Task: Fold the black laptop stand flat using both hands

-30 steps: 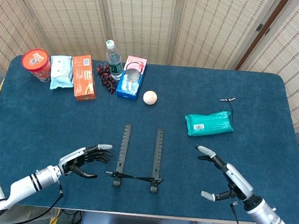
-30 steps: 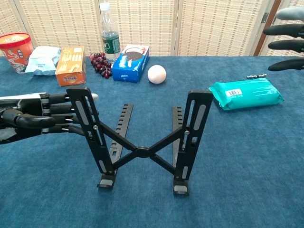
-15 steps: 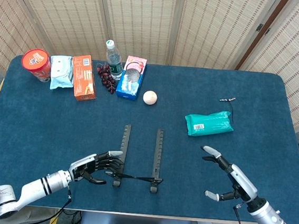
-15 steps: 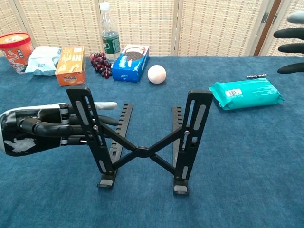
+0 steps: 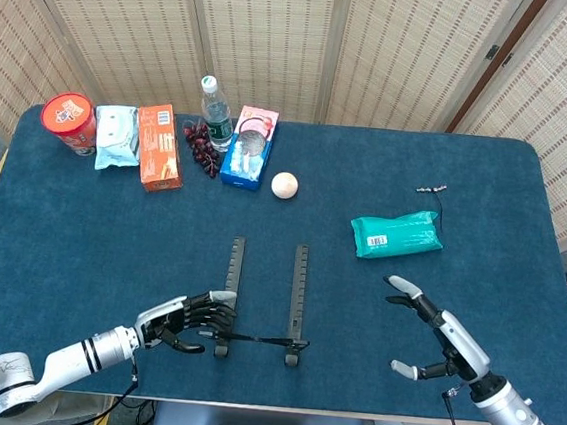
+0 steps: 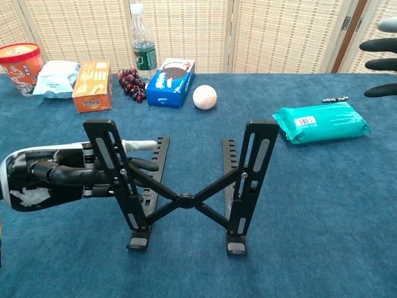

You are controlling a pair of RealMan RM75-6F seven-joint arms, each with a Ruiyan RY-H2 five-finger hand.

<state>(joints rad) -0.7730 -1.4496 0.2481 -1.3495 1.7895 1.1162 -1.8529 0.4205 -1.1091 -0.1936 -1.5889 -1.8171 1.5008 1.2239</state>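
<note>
While the left robot hand (image 6: pixel 59 179) grips the stand (image 6: pixel 186 183) alone, the stand may tip; the right robot hand (image 5: pixel 432 337) hovers wide apart.

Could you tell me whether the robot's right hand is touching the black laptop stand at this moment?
Apart. The head view shows the right hand open over bare blue table, a clear gap from the laptop stand.

No print legible – blue box (image 6: pixel 172 81), orange box (image 6: pixel 92 85), teal pack (image 6: pixel 321 121) barcode label all blurred.
</note>
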